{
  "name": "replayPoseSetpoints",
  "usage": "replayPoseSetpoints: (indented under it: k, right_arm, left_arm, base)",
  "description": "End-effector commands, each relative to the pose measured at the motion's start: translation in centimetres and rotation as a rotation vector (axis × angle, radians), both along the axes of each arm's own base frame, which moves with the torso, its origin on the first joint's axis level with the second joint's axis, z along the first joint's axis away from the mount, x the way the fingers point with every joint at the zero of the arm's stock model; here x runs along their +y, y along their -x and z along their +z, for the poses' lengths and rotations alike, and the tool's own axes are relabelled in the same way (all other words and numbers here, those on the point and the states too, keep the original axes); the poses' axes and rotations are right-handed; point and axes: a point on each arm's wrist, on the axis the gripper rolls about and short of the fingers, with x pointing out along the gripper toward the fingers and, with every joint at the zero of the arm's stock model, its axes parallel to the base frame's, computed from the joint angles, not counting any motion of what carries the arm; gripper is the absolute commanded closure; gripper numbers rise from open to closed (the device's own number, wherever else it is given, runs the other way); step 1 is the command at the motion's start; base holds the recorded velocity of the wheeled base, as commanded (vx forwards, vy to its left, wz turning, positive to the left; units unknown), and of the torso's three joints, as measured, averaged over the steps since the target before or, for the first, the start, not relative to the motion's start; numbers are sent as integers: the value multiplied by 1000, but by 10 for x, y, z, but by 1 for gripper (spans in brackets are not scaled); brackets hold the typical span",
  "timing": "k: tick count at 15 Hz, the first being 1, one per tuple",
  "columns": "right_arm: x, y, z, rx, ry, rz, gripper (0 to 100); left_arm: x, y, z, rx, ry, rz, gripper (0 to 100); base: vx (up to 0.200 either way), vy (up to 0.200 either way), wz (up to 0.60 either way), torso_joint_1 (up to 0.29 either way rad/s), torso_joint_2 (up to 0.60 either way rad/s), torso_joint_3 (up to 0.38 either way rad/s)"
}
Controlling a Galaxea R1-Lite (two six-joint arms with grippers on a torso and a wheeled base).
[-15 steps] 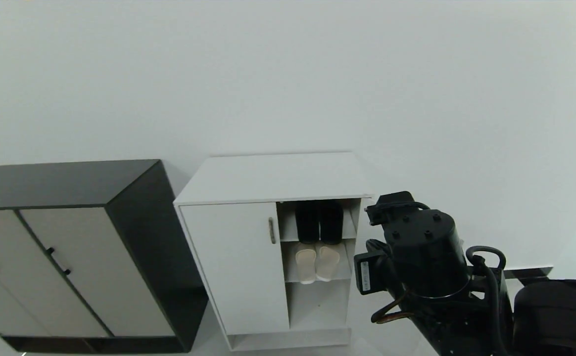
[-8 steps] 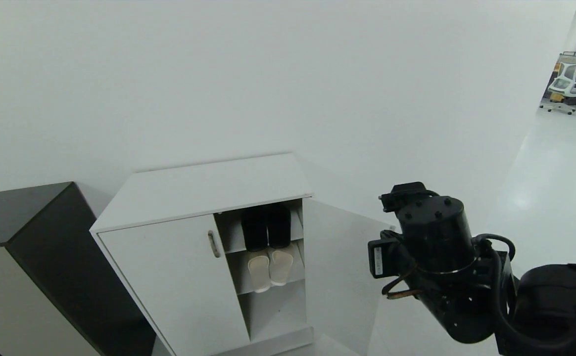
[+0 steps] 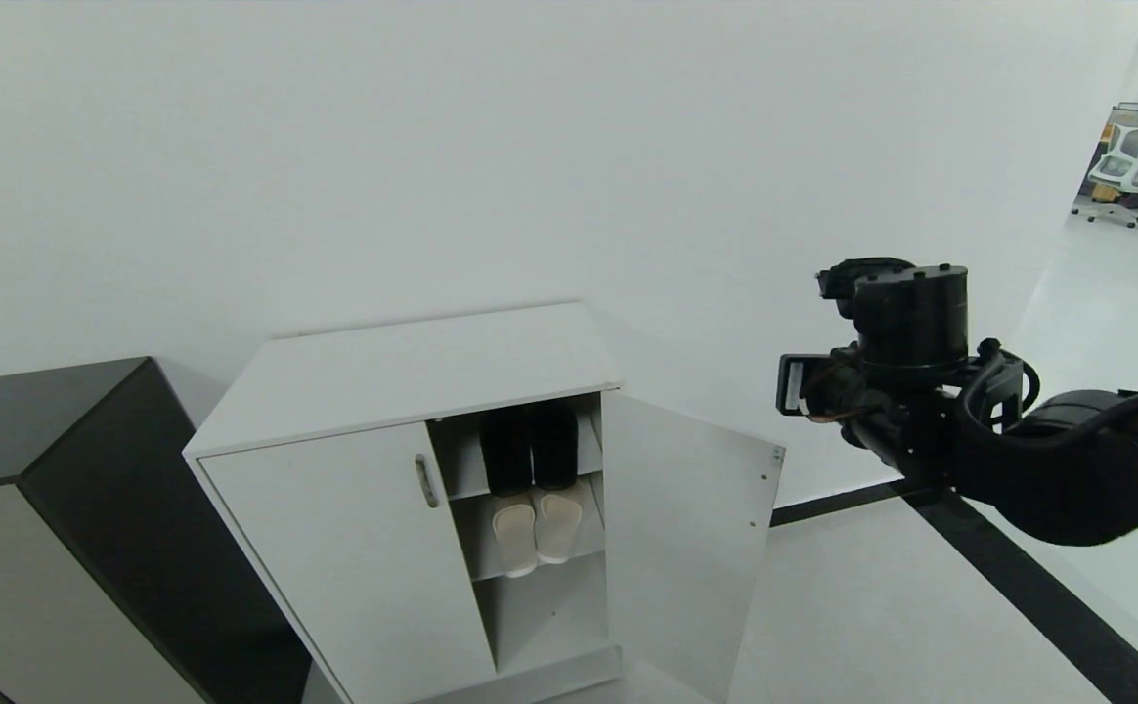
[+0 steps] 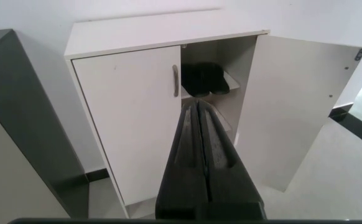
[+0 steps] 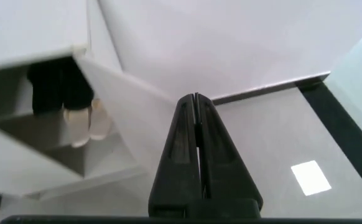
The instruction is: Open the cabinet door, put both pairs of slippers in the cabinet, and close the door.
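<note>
White cabinet door (image 3: 686, 528) swung open on the right.
We see black slippers (image 3: 530, 450) above cream slippers (image 3: 535, 523) inside the white wooden cabinet (image 3: 403, 372); left gripper (image 4: 198, 109) and right gripper (image 5: 196, 104) both pressed together.

One white cabinet (image 3: 403, 372), one black cabinet (image 3: 41, 420), two slipper pairs (image 3: 535, 523)

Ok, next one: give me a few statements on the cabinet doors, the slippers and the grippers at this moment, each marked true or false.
1. The white cabinet has its right door swung open. True.
2. The black slippers sit on the shelf below the white slippers. False: the black pair is on the shelf above the white pair.
3. The right gripper holds a slipper. False: its fingers are shut with nothing between them.
4. The left door is closed. True.
5. The left gripper grips the door handle. False: it is shut, away from the cabinet.
</note>
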Motion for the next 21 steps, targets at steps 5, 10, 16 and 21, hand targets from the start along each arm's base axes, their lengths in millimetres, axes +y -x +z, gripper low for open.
replayPoseSetpoints:
  k: [5, 10, 16, 21]
  right_arm:
    - [3, -72, -28, 32, -1, -45, 100]
    - [4, -116, -64, 64, 9, -76, 100]
    - [8, -128, -74, 154, -55, -62, 100]
    - [9, -132, -87, 186, -50, -59, 100]
  left_arm:
    - [0, 0, 0, 1, 0, 0, 100]
    - [0, 0, 0, 1, 0, 0, 100]
    - [0, 0, 0, 1, 0, 0, 100]
    - [0, 0, 0, 1, 0, 0, 100]
  base:
    - [0, 0, 0, 0, 0, 0]
    - [0, 0, 0, 0, 0, 0]
    - [0, 0, 0, 0, 0, 0]
    - [0, 0, 0, 0, 0, 0]
